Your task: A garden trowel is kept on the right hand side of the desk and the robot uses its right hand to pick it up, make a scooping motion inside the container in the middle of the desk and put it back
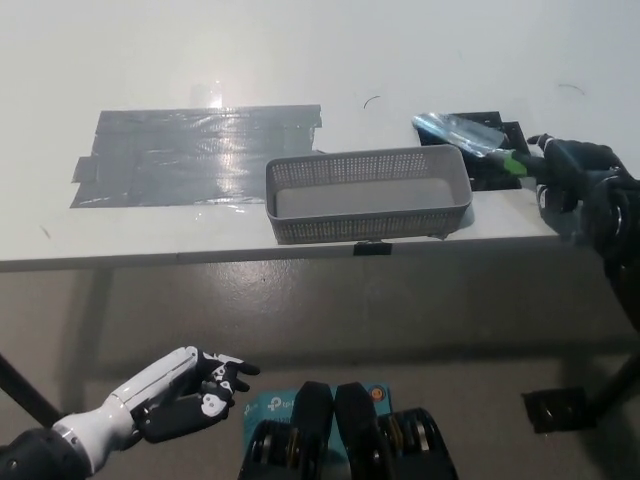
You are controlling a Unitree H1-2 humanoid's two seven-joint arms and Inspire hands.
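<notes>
Trowel (460,131) handle mostly hidden inside right robot hand (572,172) (only a green stub shows); blade blurred. Black mat (495,176) partly covered by blade. Left robot hand (185,392) forearm cut off at lower left edge.

A white worktop (300,60) is seen from above, its front edge running across the picture. A wide patch of grey tape (150,160) is stuck on its left half, and bright light is reflected off it. Below, a dull grey-brown floor (420,320) is shown, with a black scrap (558,408) lying at lower right.
</notes>
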